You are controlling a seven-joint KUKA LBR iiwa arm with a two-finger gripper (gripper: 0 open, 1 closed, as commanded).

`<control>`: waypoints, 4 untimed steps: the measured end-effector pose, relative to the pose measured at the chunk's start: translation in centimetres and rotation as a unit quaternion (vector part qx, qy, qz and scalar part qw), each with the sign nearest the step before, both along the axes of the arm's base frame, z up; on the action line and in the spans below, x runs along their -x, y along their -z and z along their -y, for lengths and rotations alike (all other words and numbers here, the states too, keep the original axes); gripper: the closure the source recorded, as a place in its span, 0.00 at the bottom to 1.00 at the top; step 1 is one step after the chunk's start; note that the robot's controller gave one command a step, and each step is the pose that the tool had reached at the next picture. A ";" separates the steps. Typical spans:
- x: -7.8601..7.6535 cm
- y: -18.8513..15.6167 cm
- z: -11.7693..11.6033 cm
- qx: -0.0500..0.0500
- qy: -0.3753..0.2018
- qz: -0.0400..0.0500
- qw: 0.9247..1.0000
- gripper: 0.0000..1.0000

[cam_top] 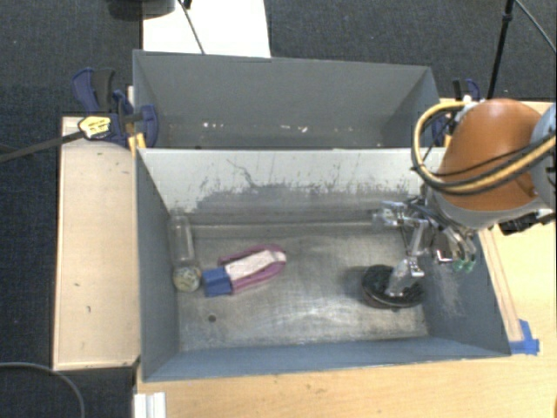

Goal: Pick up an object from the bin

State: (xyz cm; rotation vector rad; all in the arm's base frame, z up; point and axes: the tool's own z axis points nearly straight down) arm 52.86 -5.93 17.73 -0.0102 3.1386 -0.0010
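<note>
The black disc lies flat on the floor at the lower right of the bin. My pincer is down over the disc's middle. Whether it is apart or together I cannot tell, nor whether it touches the disc. Nothing lies close around the disc. Well to its left, past bare floor, is a purple pouch with a blue end. Further left a clear tube lies along the left wall. The floor is grey, scuffed metal with pale scratches up the back wall. Dark carpet lies behind the bin.
</note>
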 end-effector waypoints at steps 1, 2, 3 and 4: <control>3.2 10.2 4.0 0.000 0.008 -0.004 1.000 0.00; 2.9 9.8 3.8 0.000 0.005 0.000 1.000 1.00; 1.0 -1.8 4.5 0.001 -0.083 0.003 0.997 1.00; 0.3 -8.0 4.1 0.001 -0.084 0.003 0.996 1.00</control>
